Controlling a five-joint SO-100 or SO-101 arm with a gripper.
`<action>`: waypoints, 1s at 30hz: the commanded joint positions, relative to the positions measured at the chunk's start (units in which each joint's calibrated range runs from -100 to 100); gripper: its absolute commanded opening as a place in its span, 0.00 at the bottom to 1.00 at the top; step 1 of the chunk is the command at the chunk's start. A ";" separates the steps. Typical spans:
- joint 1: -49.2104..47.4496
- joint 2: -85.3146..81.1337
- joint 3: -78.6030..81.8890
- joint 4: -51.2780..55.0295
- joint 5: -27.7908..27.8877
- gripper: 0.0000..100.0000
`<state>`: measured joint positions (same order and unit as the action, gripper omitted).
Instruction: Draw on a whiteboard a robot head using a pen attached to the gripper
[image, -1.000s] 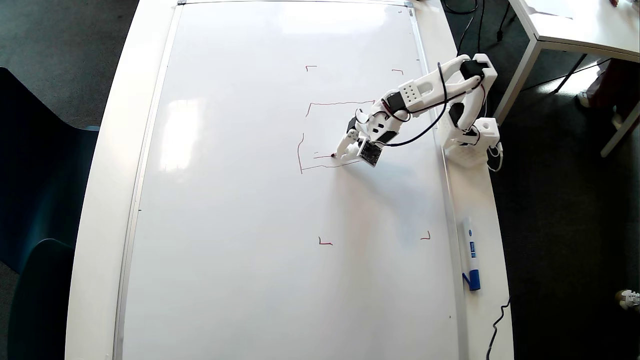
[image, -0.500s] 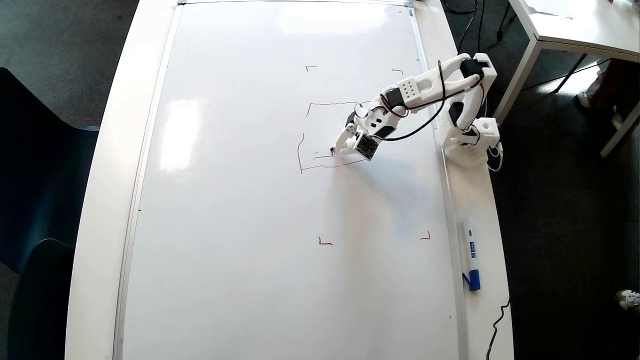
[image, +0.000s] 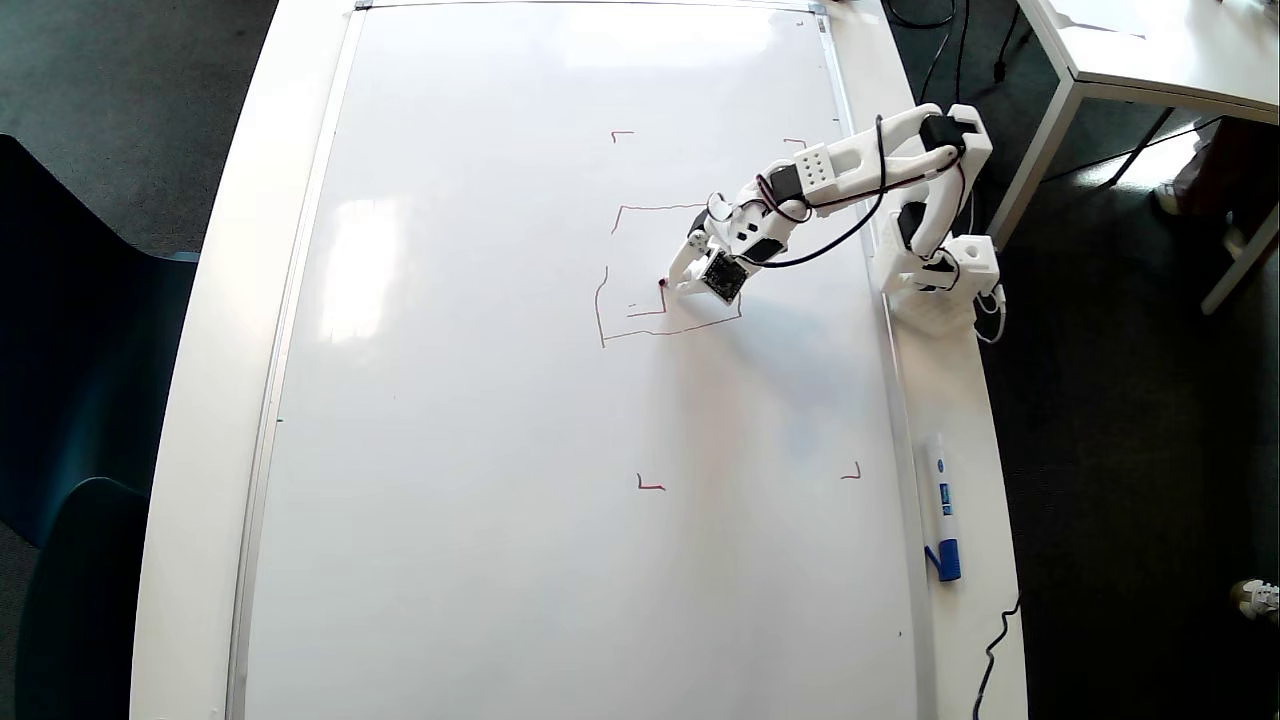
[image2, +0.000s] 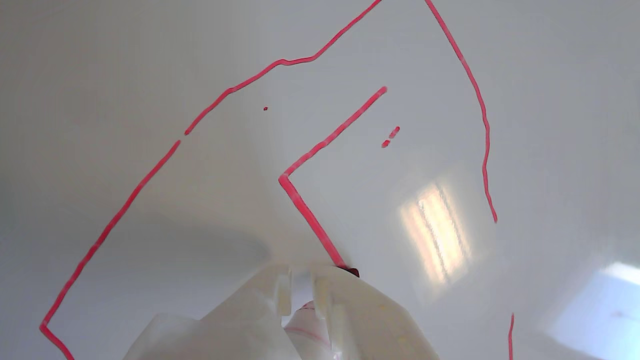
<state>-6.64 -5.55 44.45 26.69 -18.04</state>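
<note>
From overhead I have the whiteboard (image: 480, 420) filling nearly the whole table (image: 215, 330), silver frame all round, and my gripper (image: 676, 281) is out over its upper right quarter, reaching in from the arm's base (image: 940, 285), which sits on the table's right edge strip. The claw is clamped narrow around the pen (image: 668, 284); in the wrist view I see the two pale fingers (image2: 350, 305) pressed close on either side of the pen (image2: 305, 325), white barrel with a red band showing between them. The red tip is down on the board, touching the end of a fresh stroke. The robot head (image: 640, 300) is only partly there: a wobbly red outline with a top side, a left side and a bottom side, and inside it an L-shaped corner whose upright leg ends right at the tip. The wrist view shows that L (image2: 320, 150) plainly, plus two tiny dashes beside it. Red corner marks (image: 650, 486) sit well apart around the drawing. A white-and-blue marker (image: 941, 520) lies on the table's right edge strip, nearer the bottom corner, well clear of the arm.
</note>
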 joint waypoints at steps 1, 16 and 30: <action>0.78 -2.04 0.17 0.50 0.24 0.01; 0.63 0.22 -2.73 -0.36 0.24 0.01; 0.19 11.63 -16.90 -0.28 0.24 0.01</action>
<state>-6.33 4.11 31.75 26.86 -18.04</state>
